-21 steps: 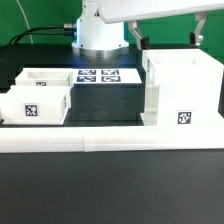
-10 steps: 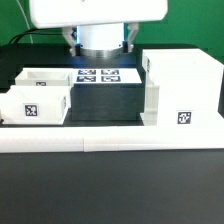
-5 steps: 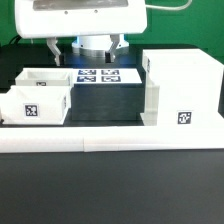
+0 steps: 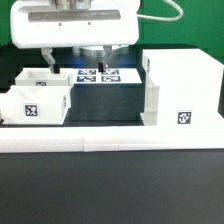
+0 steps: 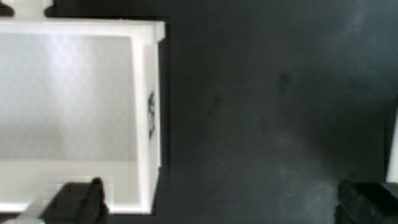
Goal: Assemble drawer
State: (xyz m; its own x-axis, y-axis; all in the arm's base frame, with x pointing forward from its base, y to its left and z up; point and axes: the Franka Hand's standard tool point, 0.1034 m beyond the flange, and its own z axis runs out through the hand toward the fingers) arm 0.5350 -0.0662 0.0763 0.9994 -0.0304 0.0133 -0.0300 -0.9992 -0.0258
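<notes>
A small open-topped white drawer box (image 4: 36,97) with a marker tag on its front stands at the exterior view's left. A taller white drawer housing (image 4: 182,85), also tagged, stands at the exterior view's right. My gripper (image 4: 77,58) hangs open and empty above the black table, between the two and just beside the small box's right wall. In the wrist view the gripper (image 5: 226,203) is open. One dark finger (image 5: 75,200) is over the corner of the drawer box (image 5: 71,100); the other (image 5: 377,198) is over bare black table.
The marker board (image 4: 106,76) lies flat on the black table behind the gripper, between the two white parts. A white ledge (image 4: 110,143) runs across the middle of the table. My arm's white hand body (image 4: 75,20) fills the top of the exterior view.
My hand has come down into the exterior view and shifted toward its left. The fingers now show above the table beside the small box. The parts have not moved.
</notes>
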